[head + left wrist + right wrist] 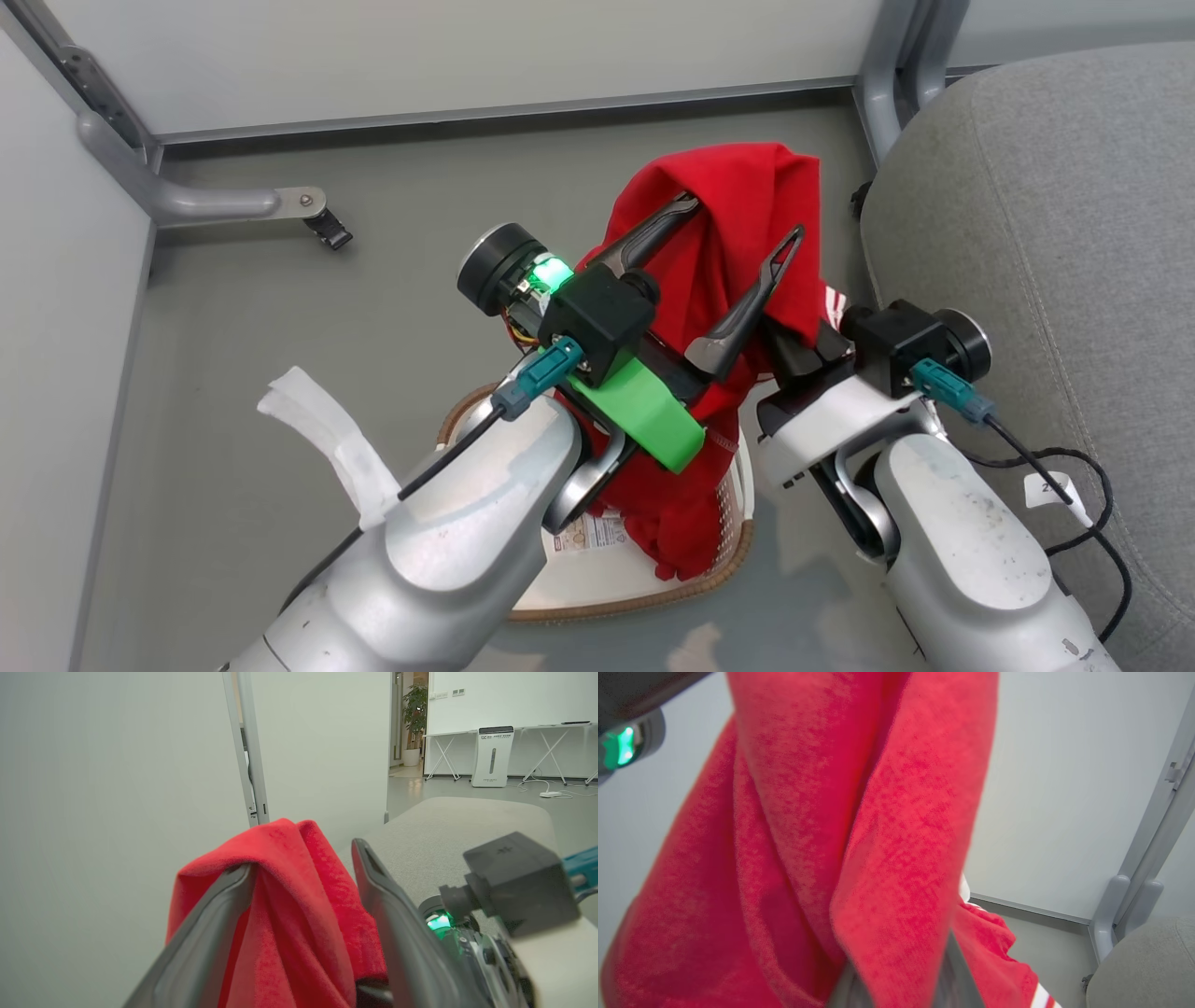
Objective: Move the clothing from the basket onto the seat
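Note:
The clothing (738,187), bright red with white stripes, hangs in a tall bunch above the basket (653,597), its lower end still inside. My left gripper (744,217) is open, fingers spread wide. The fabric drapes over one fingertip (238,877) and falls between both fingers. My right gripper (794,341) reaches into the garment from the right. In the right wrist view its fingers (957,975) stand close together under the red cloth (859,835), shut on it, tips hidden. The grey seat (1027,233) lies just right of the basket.
White panels on grey metal legs (882,84) wall off the far side and left of the grey floor. A black cable (1074,467) hangs from my right wrist camera. Beyond the seat (467,826), a white floor unit (493,756) stands by folding tables.

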{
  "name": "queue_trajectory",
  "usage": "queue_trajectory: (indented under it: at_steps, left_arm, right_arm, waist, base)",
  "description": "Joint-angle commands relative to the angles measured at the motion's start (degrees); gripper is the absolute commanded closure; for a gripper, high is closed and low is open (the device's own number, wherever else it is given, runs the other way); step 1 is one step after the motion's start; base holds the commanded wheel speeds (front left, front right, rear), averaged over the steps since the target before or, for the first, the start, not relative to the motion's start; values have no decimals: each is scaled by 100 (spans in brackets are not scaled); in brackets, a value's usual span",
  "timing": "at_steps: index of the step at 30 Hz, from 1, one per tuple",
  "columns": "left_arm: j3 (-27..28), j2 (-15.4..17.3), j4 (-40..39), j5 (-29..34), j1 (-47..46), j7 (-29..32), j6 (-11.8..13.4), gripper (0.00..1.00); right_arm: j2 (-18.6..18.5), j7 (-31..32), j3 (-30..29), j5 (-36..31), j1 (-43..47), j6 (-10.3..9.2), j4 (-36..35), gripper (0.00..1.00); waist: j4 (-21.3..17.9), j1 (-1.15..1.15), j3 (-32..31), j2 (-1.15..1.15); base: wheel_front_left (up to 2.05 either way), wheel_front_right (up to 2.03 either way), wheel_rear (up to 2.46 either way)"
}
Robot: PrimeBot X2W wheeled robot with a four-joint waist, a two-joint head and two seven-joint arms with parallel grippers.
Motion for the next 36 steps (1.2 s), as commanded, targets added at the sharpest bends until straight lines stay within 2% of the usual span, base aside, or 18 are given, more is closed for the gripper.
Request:
queue_trajectory:
  at_steps: [1, 17, 36]
  left_arm:
    - [6, -3, 25, 57, 93, -4, -18, 0]
    - [32, 69, 221, 228, 346, -4, -132, 0]
    - [134, 445, 134, 537, 713, -3, -161, 0]
  right_arm:
    - [-21, -13, -72, -36, 36, -2, -36, 100]
    - [-21, -13, -971, -336, 159, -2, -312, 100]
    - [-17, -13, -1846, -514, 603, -2, -886, 100]
  waist:
    - [-43, 0, 27, 0]
    - [-628, 0, 153, 0]
    - [-1782, 0, 424, 0]
  base:
    - [0, 0, 0]
    - [0, 0, 0]
    - [0, 0, 0]
